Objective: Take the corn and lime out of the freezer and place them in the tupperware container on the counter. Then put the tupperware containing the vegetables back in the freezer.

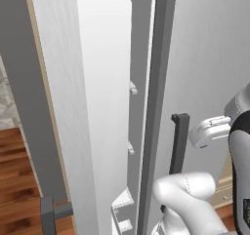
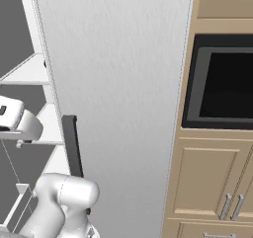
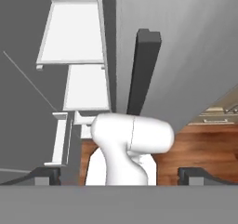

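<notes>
- Two dark fingertips [image 3: 46, 174] of the claw [image 3: 118, 175] spread wide apart, pinching nothing, low beneath the dark bar handle [image 3: 142, 74].
- Left of the bar handle: the freezer [image 2: 20, 29] standing open, white shelves [image 3: 74, 32] stacked one above another against dark grey inner walls.
- Open room for moving between the door edge beside the bar handle and the swung-out door [image 1: 63, 83] further left; a narrow, tall gap, walled on both sides.
- Behind the bar handle: a flat, closed grey door panel [image 2: 123, 84], with the handle upright near its left edge.
- Low and left of the bar handle: small white bins [image 1: 122, 205] at the foot of the opening.
- Right of the bar handle, past the grey panel: beige cabinets [image 2: 207, 178] with silver pulls, and a dark oven recess [image 2: 227, 84] above them.
- Below the bar handle: reddish wood floor [image 3: 204, 144], also seen left of the swung-out door.
</notes>
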Robot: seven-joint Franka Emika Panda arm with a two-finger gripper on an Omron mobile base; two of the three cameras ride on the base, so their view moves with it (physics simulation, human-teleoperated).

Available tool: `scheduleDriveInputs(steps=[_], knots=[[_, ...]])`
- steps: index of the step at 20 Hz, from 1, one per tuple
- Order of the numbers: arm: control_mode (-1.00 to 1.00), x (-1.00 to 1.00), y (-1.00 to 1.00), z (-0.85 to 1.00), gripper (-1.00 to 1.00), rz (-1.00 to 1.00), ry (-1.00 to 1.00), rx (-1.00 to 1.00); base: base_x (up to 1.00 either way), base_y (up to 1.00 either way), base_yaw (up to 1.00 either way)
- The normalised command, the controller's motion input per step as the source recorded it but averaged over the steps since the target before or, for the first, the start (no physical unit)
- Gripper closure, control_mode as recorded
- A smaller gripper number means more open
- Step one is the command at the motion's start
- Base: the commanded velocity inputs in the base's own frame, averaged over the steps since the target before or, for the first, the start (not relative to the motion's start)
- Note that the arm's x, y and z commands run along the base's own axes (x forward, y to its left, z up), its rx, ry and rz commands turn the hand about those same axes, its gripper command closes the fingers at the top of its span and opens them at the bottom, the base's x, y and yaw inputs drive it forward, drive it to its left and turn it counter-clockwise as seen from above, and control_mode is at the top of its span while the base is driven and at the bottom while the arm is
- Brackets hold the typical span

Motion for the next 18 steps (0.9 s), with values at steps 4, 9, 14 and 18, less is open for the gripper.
scheduleDriveInputs(steps=[4,9,14,18], knots=[[-1.00,0.00,0.55,0.49,-1.00,0.13,-0.18,0.00,0.00,0.00,0.00],[-1.00,0.43,0.29,0.43,-1.00,0.08,-0.17,0.02,0.00,0.00,0.00],[-1.00,0.78,0.16,0.21,-1.00,0.03,-0.06,0.08,0.00,0.00,0.00],[-1.00,0.50,0.30,0.03,-1.00,0.01,-0.10,0.11,0.00,0.00,0.00]])
